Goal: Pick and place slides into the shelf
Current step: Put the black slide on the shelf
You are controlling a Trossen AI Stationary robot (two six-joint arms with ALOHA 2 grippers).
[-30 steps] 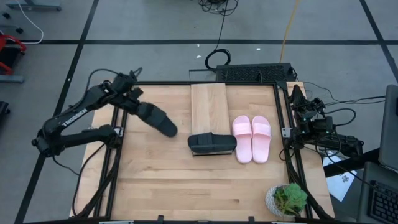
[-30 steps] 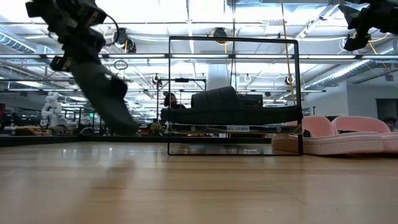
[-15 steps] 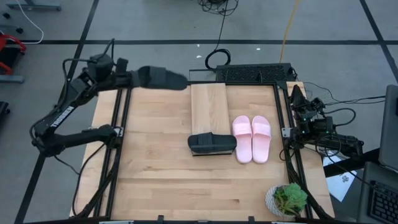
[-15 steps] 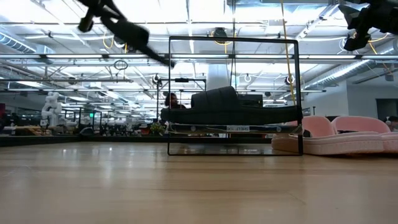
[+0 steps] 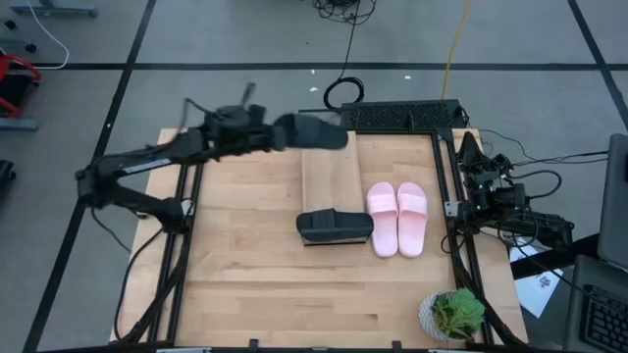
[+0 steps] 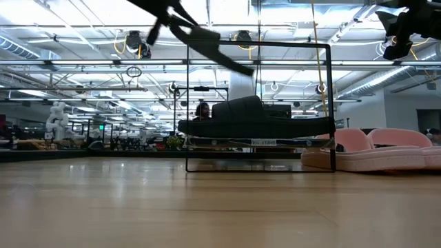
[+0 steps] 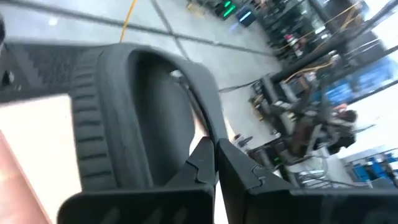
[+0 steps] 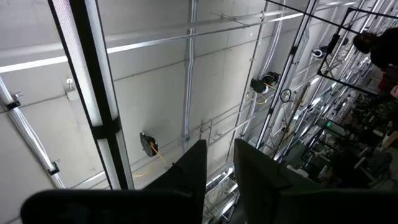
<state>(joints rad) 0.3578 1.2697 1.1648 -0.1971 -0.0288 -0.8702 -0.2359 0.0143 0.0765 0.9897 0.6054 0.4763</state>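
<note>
Left gripper [image 5: 267, 134] clenched on black slide [image 5: 312, 130], held high above shelf [image 5: 330, 169] far end. Right gripper [image 8: 219, 163] parked at table [image 5: 245, 275] edge w/ a narrow gap between fingers, holding nothing. Second black slide [image 5: 335, 226] on shelf; pink pair [image 5: 397, 218] beside. Plant [image 5: 453, 314] at corner; ceiling lights beyond.

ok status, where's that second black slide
Left gripper shut on matte black slide sandal, airborne over light-wood shelf's far end. Right gripper parked at right edge. Path clear.

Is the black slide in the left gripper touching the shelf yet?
Apart. In the low view the carried black slide hangs up near the shelf frame's top rail, well above the board; the left gripper grips it.
</note>
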